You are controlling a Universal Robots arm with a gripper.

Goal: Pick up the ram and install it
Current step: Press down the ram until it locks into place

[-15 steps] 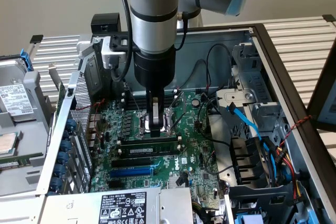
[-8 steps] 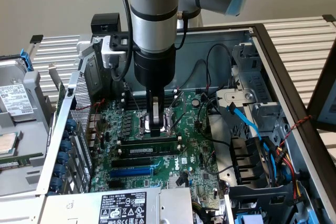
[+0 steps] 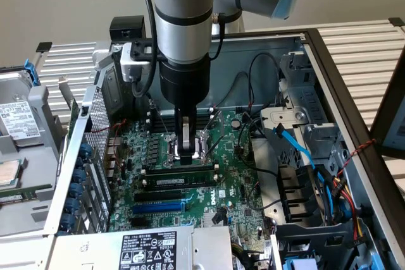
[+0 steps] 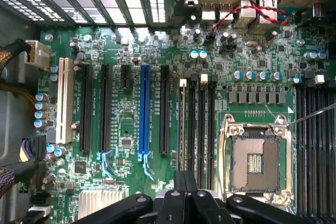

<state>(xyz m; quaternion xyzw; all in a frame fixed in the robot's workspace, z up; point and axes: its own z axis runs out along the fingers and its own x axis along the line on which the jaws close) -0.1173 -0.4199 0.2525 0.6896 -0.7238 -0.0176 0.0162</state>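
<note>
Exterior view: UR arm drops from 12 o'clock into an open PC case (image 3: 329, 67) lying on its side. Claw (image 3: 186, 147) hangs low over the mobo (image 3: 243, 188), its fingers pinched narrow w/ nothing seen between them. The tips are over the CPU socket (image 3: 204, 147), which sits open and empty.

The ram (image 3: 180, 182) is not in the claw. It stands edge-up in a DIMM slot at 6 o'clock from the claw tips, just beside them but apart, white label strip facing the camera. At 6 o'clock from the ram comes a black PCIe slot (image 3: 158, 195), then the blue slot (image 3: 158, 207). The PSU (image 3: 149, 248) w/ its white sticker is at 6 o'clock of the case, and a blue SATA cable (image 3: 294, 147) runs at 3 o'clock from the claw. A hard drive (image 3: 19, 118) lies on the worktop outside the case, at 9 o'clock.

Wrist view: claw (image 4: 181, 187) shows as dark fingers closed together right over the ram (image 4: 182, 129), seen edge-on in the DIMM slot farthest from the CPU socket (image 4: 257, 158). The blue slot (image 4: 145, 111) sits beyond it, a black slot between them. Red/black twisted wire (image 4: 252, 9) crosses the rear I/O ports.
</note>
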